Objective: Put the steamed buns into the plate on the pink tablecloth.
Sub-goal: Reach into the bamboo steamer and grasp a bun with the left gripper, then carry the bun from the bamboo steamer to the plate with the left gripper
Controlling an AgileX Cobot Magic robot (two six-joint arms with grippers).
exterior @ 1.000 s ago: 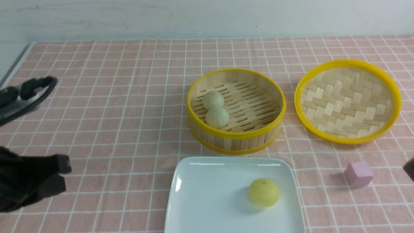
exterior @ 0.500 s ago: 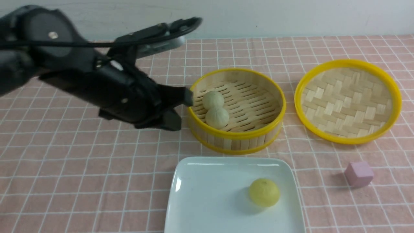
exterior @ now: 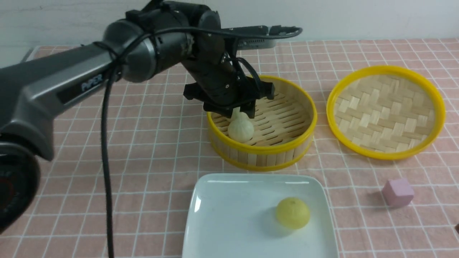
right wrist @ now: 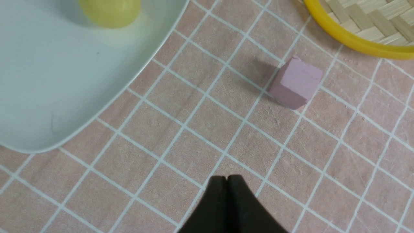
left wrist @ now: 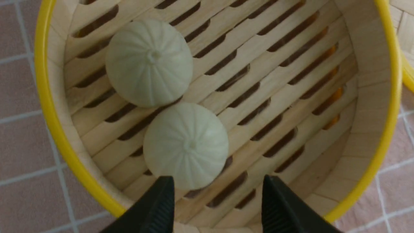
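Pick-up step: left gripper jaws apart over steamer basket holding two pale buns; yellow bun on plate; right gripper pressed together; next: lower, clamp one bun.

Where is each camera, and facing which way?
Front view: between the arms, facing forward over the pink tablecloth; left arm shows.
Left wrist view: from that wrist down into the steamer basket at two pale buns; open left gripper shows.
Right wrist view: from that wrist down at plate and pink cube; shut right gripper shows.
Front and right wrist share the yellow bun.
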